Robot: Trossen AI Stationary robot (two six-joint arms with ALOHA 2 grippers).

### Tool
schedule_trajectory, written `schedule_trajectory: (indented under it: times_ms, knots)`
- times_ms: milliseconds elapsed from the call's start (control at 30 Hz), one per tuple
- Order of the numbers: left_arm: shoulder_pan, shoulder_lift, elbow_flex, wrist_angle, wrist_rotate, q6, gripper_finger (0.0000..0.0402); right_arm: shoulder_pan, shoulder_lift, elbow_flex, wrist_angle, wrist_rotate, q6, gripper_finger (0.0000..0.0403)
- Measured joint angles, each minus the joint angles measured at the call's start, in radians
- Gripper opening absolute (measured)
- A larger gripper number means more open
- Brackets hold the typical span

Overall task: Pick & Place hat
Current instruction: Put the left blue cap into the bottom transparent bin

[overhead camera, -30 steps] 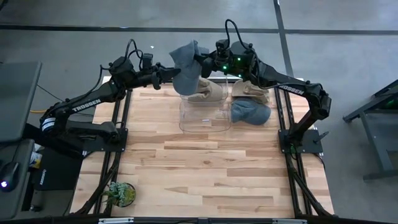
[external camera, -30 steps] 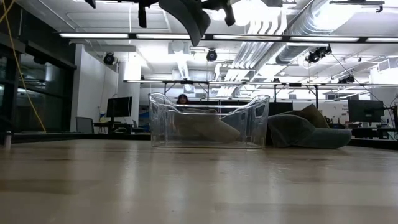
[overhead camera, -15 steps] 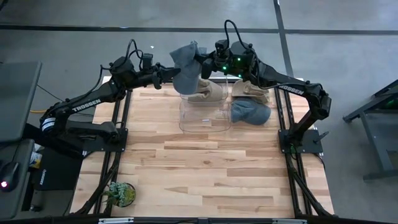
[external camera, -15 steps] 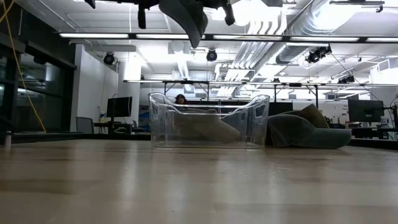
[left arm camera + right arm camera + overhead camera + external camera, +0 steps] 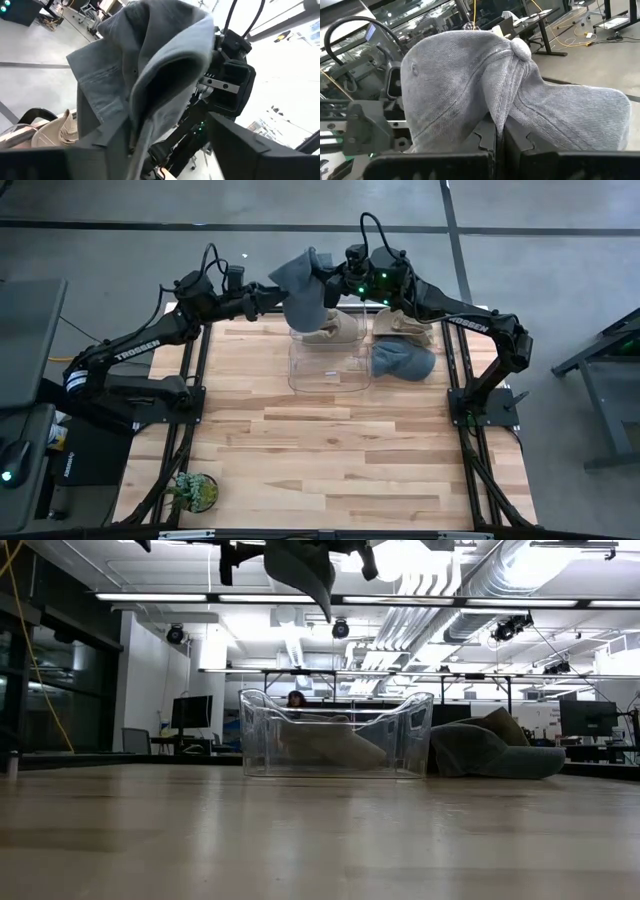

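The right end effector pinches the grey corduroy hat [image 5: 300, 292] (soft, creased).

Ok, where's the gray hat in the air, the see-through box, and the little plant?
Gray hat [image 5: 300, 285], high view, middle of its crown.
See-through box [image 5: 335, 745], low view, its front wall.
Little plant [image 5: 195, 492], high view, its leaves.

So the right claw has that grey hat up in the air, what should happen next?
Probably lower it toward the clear bin. The grey hat hangs high between the left claw and right claw, above the bin's far edge, where a tan hat already lies.
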Motion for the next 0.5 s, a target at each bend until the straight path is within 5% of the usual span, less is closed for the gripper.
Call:
schedule_trajectory:
  times_ms: [200, 333, 500]
  knots:
    - [0.0, -0.08, 0.0, -0.093, -0.143, 0.089, 0.0295, -0.007, 0.0, 0.0, -0.042, -0.015, -0.022, 0.0001]
    - [0.001, -0.155, 0.0, -0.158, -0.282, 0.127, 0.0305, -0.027, 0.0, 0.0, -0.06, -0.094, -0.03, 0.0001]
    - [0.001, -0.22, 0.0, -0.254, -0.319, 0.126, 0.0304, -0.068, -0.001, 0.009, -0.116, -0.239, -0.087, 0.0001]
